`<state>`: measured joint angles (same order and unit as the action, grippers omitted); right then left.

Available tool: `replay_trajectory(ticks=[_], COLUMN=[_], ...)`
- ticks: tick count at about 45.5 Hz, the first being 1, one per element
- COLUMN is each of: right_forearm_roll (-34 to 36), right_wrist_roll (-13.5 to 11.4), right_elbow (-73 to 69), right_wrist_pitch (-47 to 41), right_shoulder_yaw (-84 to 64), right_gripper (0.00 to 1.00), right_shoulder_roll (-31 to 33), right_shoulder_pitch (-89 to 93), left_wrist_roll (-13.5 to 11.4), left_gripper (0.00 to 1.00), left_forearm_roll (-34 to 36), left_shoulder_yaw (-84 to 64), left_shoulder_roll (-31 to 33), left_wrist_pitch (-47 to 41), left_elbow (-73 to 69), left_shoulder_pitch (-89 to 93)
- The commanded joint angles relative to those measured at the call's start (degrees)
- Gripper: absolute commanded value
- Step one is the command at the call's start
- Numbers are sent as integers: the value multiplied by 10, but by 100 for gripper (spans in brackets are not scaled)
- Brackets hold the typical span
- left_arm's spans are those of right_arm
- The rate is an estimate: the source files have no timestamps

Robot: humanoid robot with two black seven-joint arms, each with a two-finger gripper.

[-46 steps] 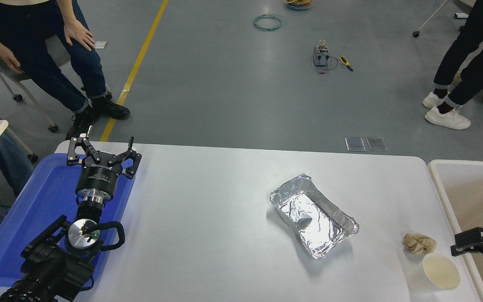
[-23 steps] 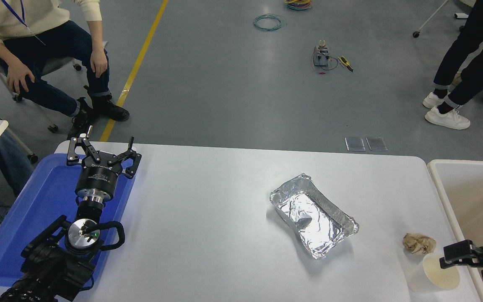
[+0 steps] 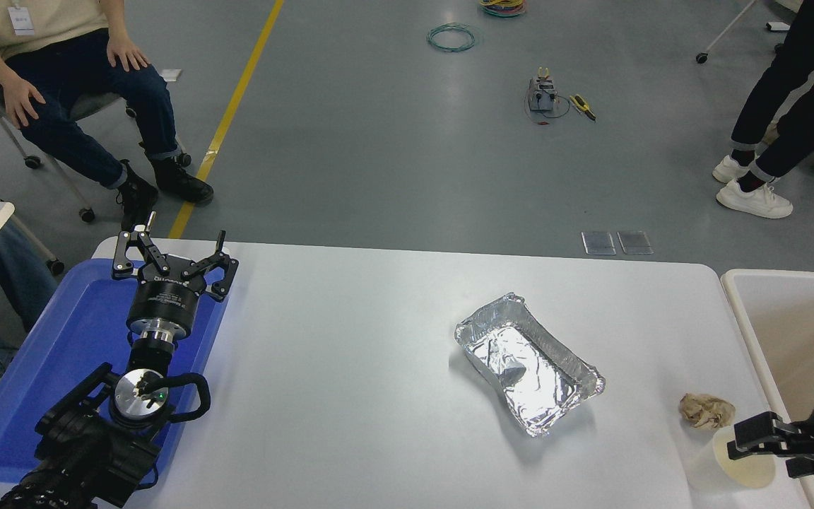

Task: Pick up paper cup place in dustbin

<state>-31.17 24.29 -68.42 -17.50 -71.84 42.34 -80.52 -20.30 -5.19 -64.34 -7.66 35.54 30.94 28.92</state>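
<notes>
The white paper cup (image 3: pixel 740 472) stands upright near the table's front right corner, cream inside showing. My right gripper (image 3: pixel 762 457) comes in from the right edge and is open, low over the cup's rim, one finger across the rim's far side and the other at its right side. I cannot tell whether the fingers touch the cup. The dustbin (image 3: pixel 740 300), cream-rimmed with a tan inside, stands against the table's right edge, just right of the cup. My left gripper (image 3: pixel 170 256) is parked open above the blue tray at the lower left.
A crumpled brown paper wad (image 3: pixel 706 411) lies just behind the cup. A silver foil tray (image 3: pixel 528 364) sits mid-right on the white table (image 3: pixel 350 367). A flat blue tray (image 3: pixel 61 353) is at the left edge. A person sits beyond the far left corner (image 3: pixel 61 78); legs stand at top right (image 3: pixel 781 106).
My right gripper has moved left and toward the front edge, from beside the dustbin rim to over the cup. The seated person has shifted their legs and hands.
</notes>
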Motion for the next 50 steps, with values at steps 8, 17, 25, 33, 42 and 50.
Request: replay_trajectory(ticks=[8, 17, 25, 33, 42, 50], right_forearm_roll=[2, 2, 2, 3, 1, -8], right_wrist_roll=[-1, -1, 0, -1, 1, 1], right_elbow=[3, 1, -2, -3, -3, -8], right_wrist_pitch=[2, -6, -8, -15, -20, -96], right_shoulder_yaw=[6, 20, 21, 21, 21, 11], right_gripper=[49, 6, 0, 0, 0, 0], right_shoulder_roll=[-1, 1, 1, 5, 22, 38], right_shoulder_pitch=[9, 21, 21, 20, 8, -51], left_wrist_roll=[0, 0, 0, 0, 0, 0], left_gripper=[100, 100, 100, 100, 100, 100], left_forearm_roll=[0, 0, 0, 0, 0, 0], left_shoulder_yaw=[0, 0, 0, 0, 0, 0], left_shoulder_roll=[0, 0, 0, 0, 0, 0], left_wrist_pitch=[0, 0, 0, 0, 0, 0], left_elbow=[-1, 0, 0, -1, 0, 0], left_shoulder_pitch=[0, 0, 0, 0, 0, 1])
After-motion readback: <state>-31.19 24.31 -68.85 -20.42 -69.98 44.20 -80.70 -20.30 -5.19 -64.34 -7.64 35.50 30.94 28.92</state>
